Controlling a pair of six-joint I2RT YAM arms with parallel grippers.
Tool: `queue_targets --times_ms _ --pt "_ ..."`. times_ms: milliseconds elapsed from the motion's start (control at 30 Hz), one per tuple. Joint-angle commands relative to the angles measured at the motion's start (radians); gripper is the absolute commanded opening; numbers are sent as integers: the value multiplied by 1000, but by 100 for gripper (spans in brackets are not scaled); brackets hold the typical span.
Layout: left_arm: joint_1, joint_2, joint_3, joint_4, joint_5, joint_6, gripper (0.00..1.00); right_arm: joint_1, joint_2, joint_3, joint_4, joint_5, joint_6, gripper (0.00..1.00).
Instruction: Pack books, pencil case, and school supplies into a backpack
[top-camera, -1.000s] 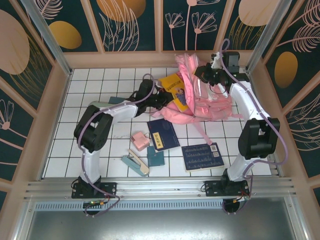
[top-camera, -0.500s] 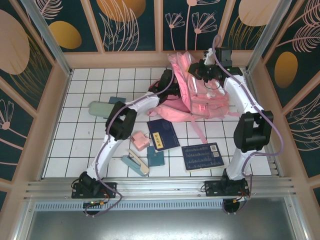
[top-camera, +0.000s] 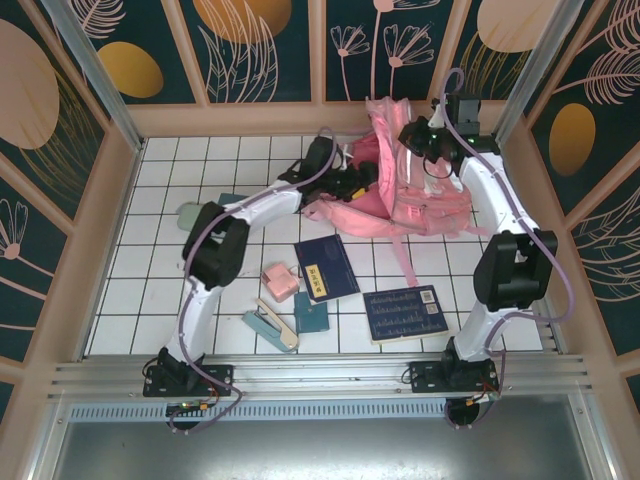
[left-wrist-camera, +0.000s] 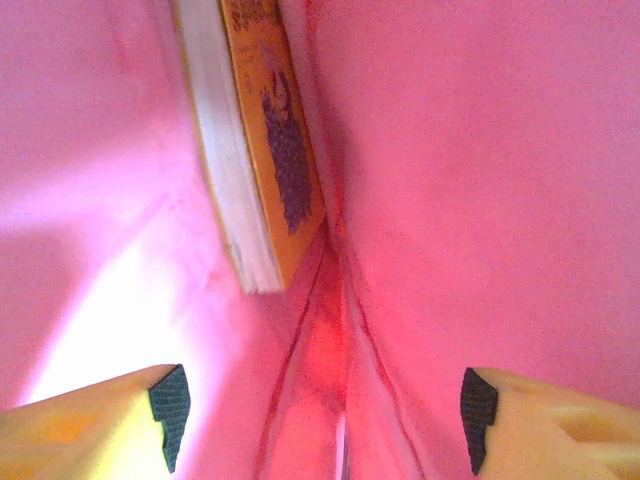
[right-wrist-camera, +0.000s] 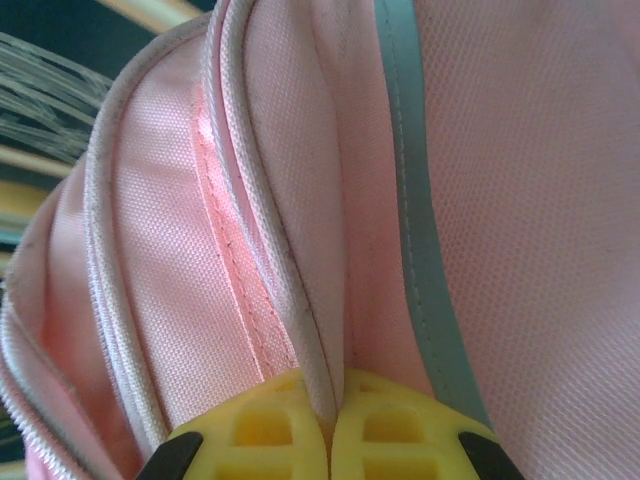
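Nothing here is legible to me.
On the surface (top-camera: 160, 290), the largest navy book (top-camera: 405, 313) shows rows of pale lines and a white label (top-camera: 431, 296) at its far right corner. The other navy book (top-camera: 326, 268) has a pale block of print. From my left wrist, the yellow book (left-wrist-camera: 262, 150) bears a dark blue mark. All of it is too small or blurred to read.

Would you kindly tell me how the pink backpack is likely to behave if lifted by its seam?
Probably floppy: the backpack is soft woven fabric, slumped in folds. The right pincer pinches only a piped seam, so pulling there would likely stretch the opening rather than raise the bag. The yellow book inside may make it sag.
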Motion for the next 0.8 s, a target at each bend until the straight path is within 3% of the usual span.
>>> queue_targets --times_ms 0,167,267,367,567,767 --pt "34 -153 -118 -42 -56 113 74 -27 -65 -19 44 210 -40 0" --pt "44 -298 -240 -235 -197 204 77 -24 -84 -74 16 321 -43 0" --pt "43 -356 -320 -324 -253 122 81 -4 -110 -130 16 340 -44 0" --pt "24 -385 -420 -322 -149 30 81 18 -150 -202 38 356 -40 0" --pt "-49 -495 -568 -376 -145 -37 83 57 -194 -279 52 364 -36 0" --pt "-90 -512 -648 -479 -206 -32 83 83 -208 -311 61 357 -41 0"
